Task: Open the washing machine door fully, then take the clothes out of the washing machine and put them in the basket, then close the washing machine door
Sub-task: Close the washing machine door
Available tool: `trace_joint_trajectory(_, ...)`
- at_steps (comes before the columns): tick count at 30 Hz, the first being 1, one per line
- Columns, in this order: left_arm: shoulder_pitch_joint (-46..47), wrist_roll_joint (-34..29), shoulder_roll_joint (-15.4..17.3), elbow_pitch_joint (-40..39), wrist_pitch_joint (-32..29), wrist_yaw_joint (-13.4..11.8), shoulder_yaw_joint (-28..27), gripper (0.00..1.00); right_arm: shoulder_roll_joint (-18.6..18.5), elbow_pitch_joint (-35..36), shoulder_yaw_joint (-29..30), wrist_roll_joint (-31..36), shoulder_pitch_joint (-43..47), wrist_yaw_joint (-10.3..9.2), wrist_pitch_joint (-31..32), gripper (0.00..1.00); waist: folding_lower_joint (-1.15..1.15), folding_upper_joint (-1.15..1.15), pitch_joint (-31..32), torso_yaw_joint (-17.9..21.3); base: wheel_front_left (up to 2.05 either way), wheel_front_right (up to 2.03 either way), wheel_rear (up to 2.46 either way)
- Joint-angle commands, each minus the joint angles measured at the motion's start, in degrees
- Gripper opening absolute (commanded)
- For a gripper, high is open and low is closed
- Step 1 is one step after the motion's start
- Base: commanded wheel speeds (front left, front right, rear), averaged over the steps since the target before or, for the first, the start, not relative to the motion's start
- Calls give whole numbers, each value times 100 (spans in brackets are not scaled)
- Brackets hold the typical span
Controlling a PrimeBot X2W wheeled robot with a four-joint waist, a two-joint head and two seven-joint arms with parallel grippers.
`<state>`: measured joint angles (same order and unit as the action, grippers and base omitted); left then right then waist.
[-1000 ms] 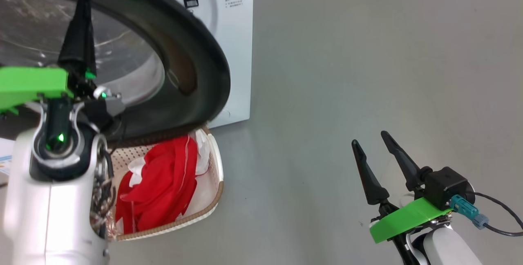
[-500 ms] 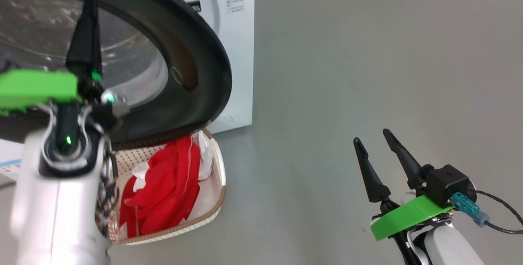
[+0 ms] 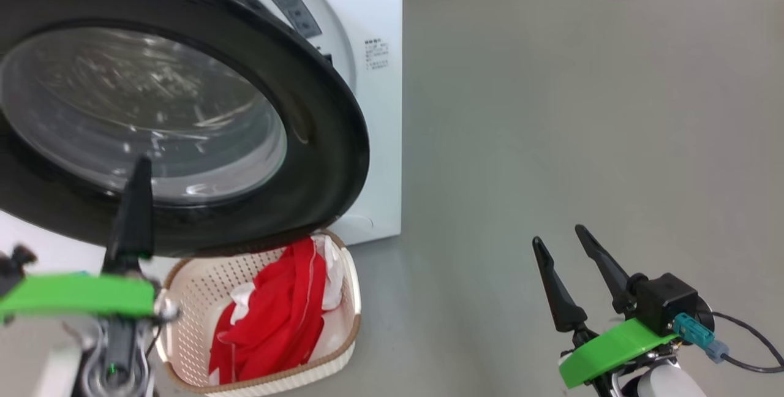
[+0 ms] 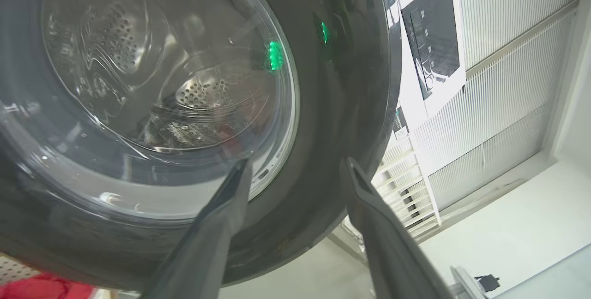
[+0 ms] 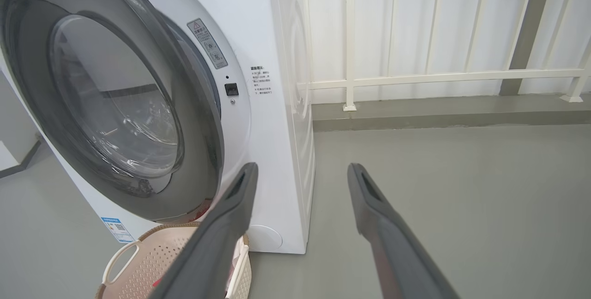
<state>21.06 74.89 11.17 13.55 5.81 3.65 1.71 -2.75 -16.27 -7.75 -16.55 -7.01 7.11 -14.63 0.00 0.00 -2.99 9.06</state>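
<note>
left gripper (image 4: 296,163) jaws are standing spread, gripping nothing, pointing at the black ring of the washing machine door (image 4: 341,105), which is hanging ajar. right gripper (image 3: 558,234) jaws are gaping empty too, well apart from it over the floor (image 3: 551,109). red clothes (image 3: 282,323) are lying in the basket (image 3: 352,299) below the door.

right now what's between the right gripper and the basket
Nothing but bare grey floor: in the head view the stretch from the right gripper across to the basket holds no object.
</note>
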Motion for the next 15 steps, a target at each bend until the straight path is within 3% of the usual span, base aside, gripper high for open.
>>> trace_joint_trajectory(1,-67,-222,267,-217,102,82,-115,100,-12,123,-95,53,-37,37,-37,100,0,0,239,-121,0,0,0)
trace_joint_trajectory(7,-942,-1354,657,-481,622,16,125,100,-12,123,-20,56,101,37,-37,100,0,0,536,-217,0,0,0)
trace_joint_trajectory(12,-1618,-2016,778,-706,844,-117,26,100,-12,165,21,48,173,37,-37,100,0,0,699,-257,0,0,0)
trace_joint_trajectory(15,-2054,-2799,830,-812,908,-201,-39,100,-12,179,52,53,235,37,-37,100,0,0,795,-296,0,0,0)
